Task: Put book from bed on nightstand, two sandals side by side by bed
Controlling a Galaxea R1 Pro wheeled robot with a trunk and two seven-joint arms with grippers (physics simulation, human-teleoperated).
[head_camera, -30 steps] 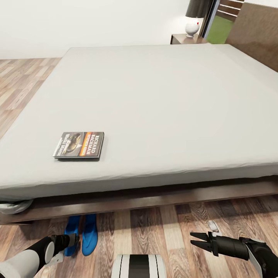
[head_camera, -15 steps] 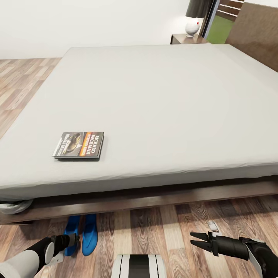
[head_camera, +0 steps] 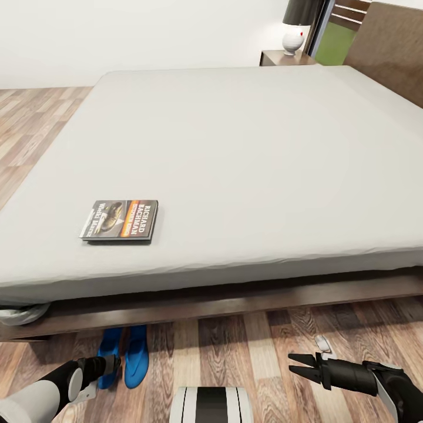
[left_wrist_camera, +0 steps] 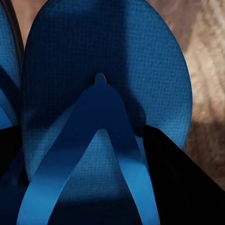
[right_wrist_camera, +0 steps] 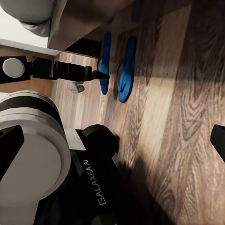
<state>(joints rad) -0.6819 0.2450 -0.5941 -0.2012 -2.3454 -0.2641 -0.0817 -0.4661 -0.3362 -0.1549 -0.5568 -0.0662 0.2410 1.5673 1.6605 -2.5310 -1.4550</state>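
One book (head_camera: 120, 220) lies flat on the light-grey mattress of the bed (head_camera: 247, 153), near the edge closest to the robot and toward its left side, cover up.

Two blue sandals (head_camera: 124, 355) lie side by side on the wood-plank floor (head_camera: 235, 352), their heel ends toward the dark bed frame. In the right wrist view the pair (right_wrist_camera: 116, 65) lies parallel, a narrow strip of floor between them.

The left end effector (head_camera: 114, 365) is low at the sandal on the robot's left, its tip at the sole. From the left wrist view that sandal (left_wrist_camera: 103, 108) is seen close up, thong strap and all, with dark fingers (left_wrist_camera: 183, 183) at either side of it; I cannot tell whether they are gripping it or how wide they stand.

The right end effector (head_camera: 298, 365) hovers above bare floor well to the right, its two fingers spread apart with nothing between them.

One nightstand (head_camera: 285, 58) stands at the far corner by the headboard, carrying one lamp (head_camera: 295, 26).
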